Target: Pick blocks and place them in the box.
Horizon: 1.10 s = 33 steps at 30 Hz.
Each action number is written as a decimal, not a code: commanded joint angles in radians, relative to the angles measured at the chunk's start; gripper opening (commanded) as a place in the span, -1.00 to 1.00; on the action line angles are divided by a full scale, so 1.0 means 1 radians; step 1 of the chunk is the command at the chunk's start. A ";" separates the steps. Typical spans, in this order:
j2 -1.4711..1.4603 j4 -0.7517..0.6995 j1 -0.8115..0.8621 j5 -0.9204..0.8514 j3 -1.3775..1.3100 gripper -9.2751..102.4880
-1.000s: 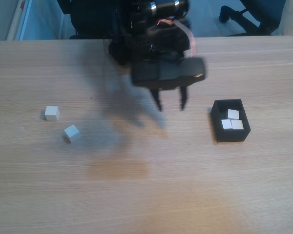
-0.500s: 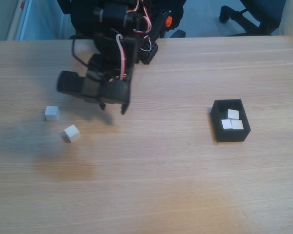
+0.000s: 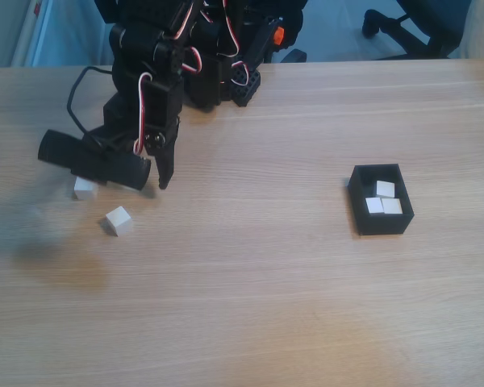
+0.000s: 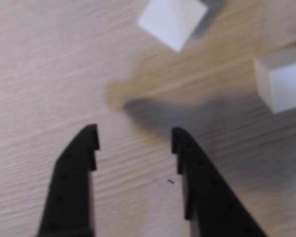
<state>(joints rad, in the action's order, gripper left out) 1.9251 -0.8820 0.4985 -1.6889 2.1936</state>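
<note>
Two white blocks lie on the wooden table at the left of the fixed view: one block (image 3: 118, 220) sits in the open, and the other block (image 3: 84, 189) is partly covered by my black arm. My gripper (image 3: 149, 185) hangs just right of them, open and holding nothing. In the wrist view both blocks lie ahead of the gripper (image 4: 134, 133), one block (image 4: 172, 19) at the top and the other block (image 4: 281, 79) at the right edge. The black box (image 3: 379, 222) stands at the right with three white blocks (image 3: 385, 189) inside.
The arm's base (image 3: 218, 72) with its wires stands at the table's far edge. A dark office chair base (image 3: 403, 24) shows beyond the table at the top right. Bare wood stretches between the loose blocks and the box.
The arm has swung left from the table's middle, near the box, to the two loose blocks. The gripper stayed open, and no block moved.
</note>
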 commanded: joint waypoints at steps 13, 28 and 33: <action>-0.239 0.120 0.031 -0.015 -0.255 -0.55; -0.321 0.169 0.029 -0.003 -0.288 -0.56; -0.322 0.170 0.020 0.014 -0.288 -0.63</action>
<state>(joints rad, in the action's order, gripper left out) 1.5984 -0.7302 0.5338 -1.6874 1.9604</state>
